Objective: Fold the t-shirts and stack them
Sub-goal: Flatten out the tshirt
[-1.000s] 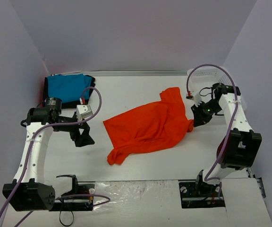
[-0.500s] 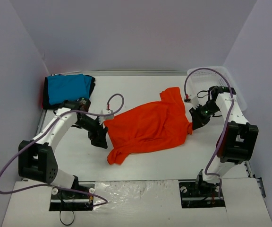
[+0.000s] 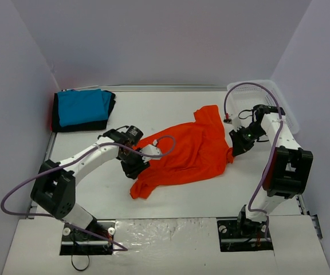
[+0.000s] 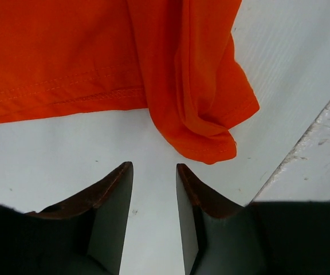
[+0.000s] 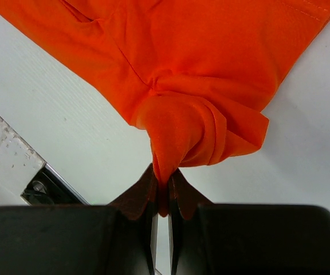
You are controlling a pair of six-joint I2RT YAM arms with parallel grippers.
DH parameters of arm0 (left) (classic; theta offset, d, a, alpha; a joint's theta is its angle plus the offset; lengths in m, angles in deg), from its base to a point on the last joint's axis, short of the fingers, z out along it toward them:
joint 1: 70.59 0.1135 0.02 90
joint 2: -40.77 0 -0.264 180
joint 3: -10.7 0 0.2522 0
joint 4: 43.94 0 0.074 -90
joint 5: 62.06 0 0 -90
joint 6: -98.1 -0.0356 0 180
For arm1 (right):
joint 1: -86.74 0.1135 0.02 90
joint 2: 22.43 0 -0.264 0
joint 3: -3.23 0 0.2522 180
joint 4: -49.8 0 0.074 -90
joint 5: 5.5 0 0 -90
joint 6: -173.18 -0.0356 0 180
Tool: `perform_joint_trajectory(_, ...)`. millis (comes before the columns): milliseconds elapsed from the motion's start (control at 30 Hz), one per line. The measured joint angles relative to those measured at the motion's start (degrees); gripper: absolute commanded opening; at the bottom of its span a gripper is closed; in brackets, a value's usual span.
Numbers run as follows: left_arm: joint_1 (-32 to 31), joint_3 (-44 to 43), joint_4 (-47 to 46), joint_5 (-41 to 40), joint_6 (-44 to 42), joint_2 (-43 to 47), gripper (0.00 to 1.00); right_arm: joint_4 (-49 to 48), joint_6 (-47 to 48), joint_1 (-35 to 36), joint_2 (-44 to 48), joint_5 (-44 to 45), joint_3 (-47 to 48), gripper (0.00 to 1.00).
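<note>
The orange-red t-shirt [image 3: 182, 153] lies spread and rumpled in the middle of the white table. My left gripper [image 3: 137, 170] [image 4: 153, 172] sits low at the shirt's near-left side, open with a narrow gap. Only bare table shows between its fingers, and the sleeve end [image 4: 205, 129] lies just ahead of them. My right gripper [image 3: 234, 152] [image 5: 162, 183] is shut on a bunched fold of the orange shirt [image 5: 199, 57] at its right edge. The turquoise-blue t-shirt [image 3: 82, 107] rests folded at the back left on a black one [image 3: 111, 105].
A white mesh basket [image 3: 242, 87] stands at the back right behind the right arm. Grey walls close in the table on three sides. A rougher white strip [image 3: 171, 229] runs along the near edge between the arm bases.
My left arm has swung from the left of the table over to the orange shirt's near-left corner, and its jaws have narrowed. The right gripper has kept its hold and place.
</note>
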Motion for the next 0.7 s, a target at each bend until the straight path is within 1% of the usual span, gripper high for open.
perform_joint_trajectory(67,-1.5,1.1,-1.3,-3.3,2.4,0.0,0.34,-0.4,-0.5,0.0,0.0,0.0,-0.1,0.00)
perform_joint_trajectory(267,-6.9,1.9,-2.6,-7.2,6.4,0.0,0.36,-2.0,-1.5,0.0,0.0,0.0,-1.5,0.00)
perform_joint_trajectory(500,-16.0,1.9,-1.5,-7.8,8.4,0.0,0.35,-3.6,-2.5,0.0,0.0,0.6,-4.4,0.00)
perform_joint_trajectory(700,-16.8,1.8,-0.9,-10.1,9.6,-3.8,0.34,-4.3,-2.8,0.0,0.0,0.7,-4.6,0.00)
